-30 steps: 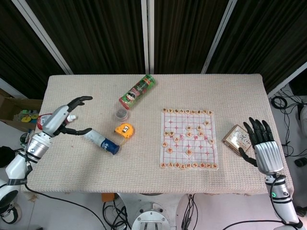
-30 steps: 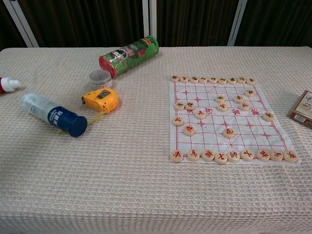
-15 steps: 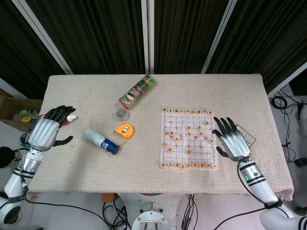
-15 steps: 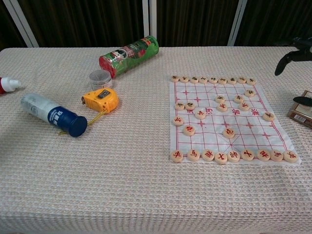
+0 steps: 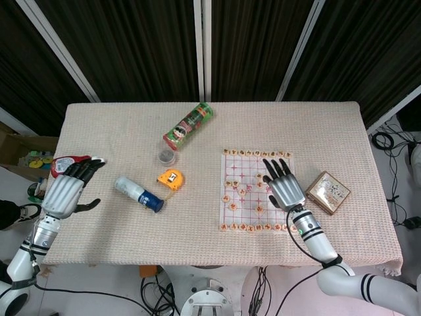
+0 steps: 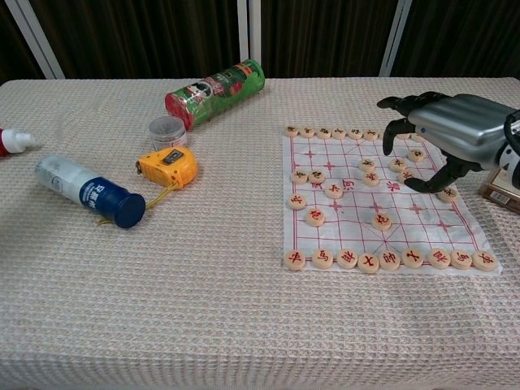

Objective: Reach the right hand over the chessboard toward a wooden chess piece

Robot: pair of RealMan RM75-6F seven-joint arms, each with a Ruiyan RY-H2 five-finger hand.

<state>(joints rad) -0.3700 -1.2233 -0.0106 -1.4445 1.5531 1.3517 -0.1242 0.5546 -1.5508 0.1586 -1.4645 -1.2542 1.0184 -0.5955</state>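
The white chessboard sheet with red lines lies right of the table's middle, dotted with several round wooden chess pieces. My right hand hovers over the board's right half, palm down, fingers spread and slightly curled, holding nothing. Its fingertips hang above the pieces near the board's far right. My left hand is open over the table's left edge, far from the board; the chest view does not show it.
A blue-capped bottle, a yellow tape measure, a small round clear jar and a green can lie left of the board. A brown box sits to its right. A red-and-white bottle lies by my left hand.
My right hand has swept left from beside the brown box to above the board's right half. My left hand drew back toward the table's left edge and let the blue-capped bottle lie.
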